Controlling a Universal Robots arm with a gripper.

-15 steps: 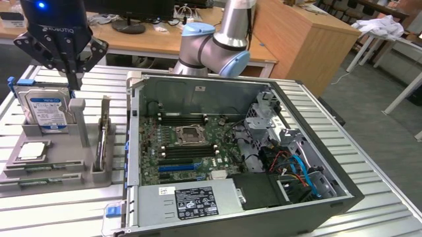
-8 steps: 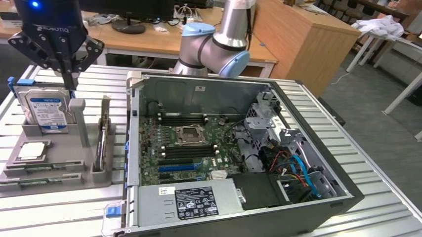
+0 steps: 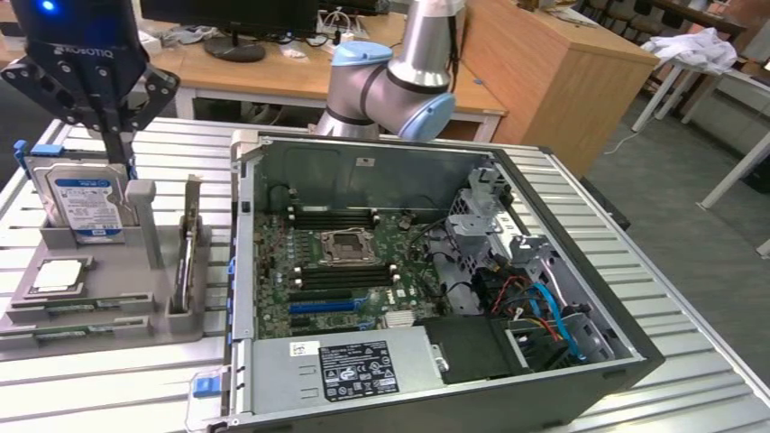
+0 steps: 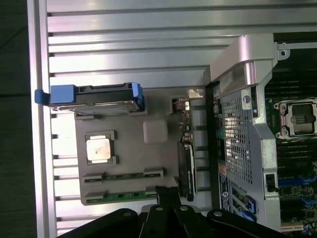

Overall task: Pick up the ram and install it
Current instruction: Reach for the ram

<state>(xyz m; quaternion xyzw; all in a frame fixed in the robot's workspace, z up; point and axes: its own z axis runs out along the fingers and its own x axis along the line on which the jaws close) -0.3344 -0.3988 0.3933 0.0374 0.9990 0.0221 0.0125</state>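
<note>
The ram [image 4: 119, 197] lies flat in the grey tray's [image 3: 114, 271] near slot, its long axis across the tray. The pincer [image 3: 121, 149], pressed together and empty, hangs over the hard drive [image 3: 85, 203] at the far end.

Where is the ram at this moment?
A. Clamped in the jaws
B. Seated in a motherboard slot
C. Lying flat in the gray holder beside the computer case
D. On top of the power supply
C: the ram lies flat in a groove of the gray holder, near the processor chip, while the gripper hangs above the holder with its jaws shut and bare.
</note>
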